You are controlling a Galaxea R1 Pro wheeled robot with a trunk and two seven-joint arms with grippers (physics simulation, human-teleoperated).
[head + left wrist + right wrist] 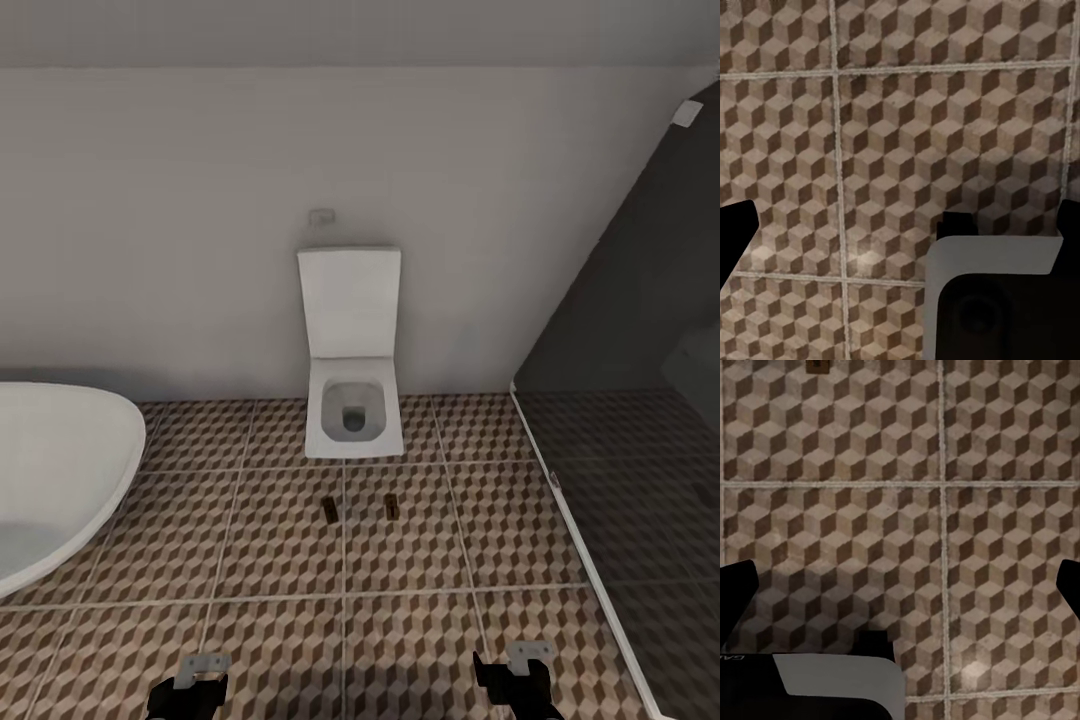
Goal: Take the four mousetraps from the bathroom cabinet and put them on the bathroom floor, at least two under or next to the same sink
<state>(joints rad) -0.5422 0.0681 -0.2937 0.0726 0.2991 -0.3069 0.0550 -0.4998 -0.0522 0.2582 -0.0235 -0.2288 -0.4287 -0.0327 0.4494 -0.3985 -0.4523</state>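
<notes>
Mousetraps, two: one (331, 510) and another (392, 508) lie on the bathroom floor (280, 560) before the toilet (352, 400). I read both grippers, left (900, 225) and right (900, 577), spread empty.

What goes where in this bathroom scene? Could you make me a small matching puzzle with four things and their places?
Things:
1. toilet
2. bathtub
3. two mousetraps
4. dark glass panel

Places:
A. at the head view's left edge
B. on the tiles just in front of the toilet
C. against the back wall, lid raised
D. along the head view's right side

Pairs: 1-C, 2-A, 3-B, 4-D
</notes>
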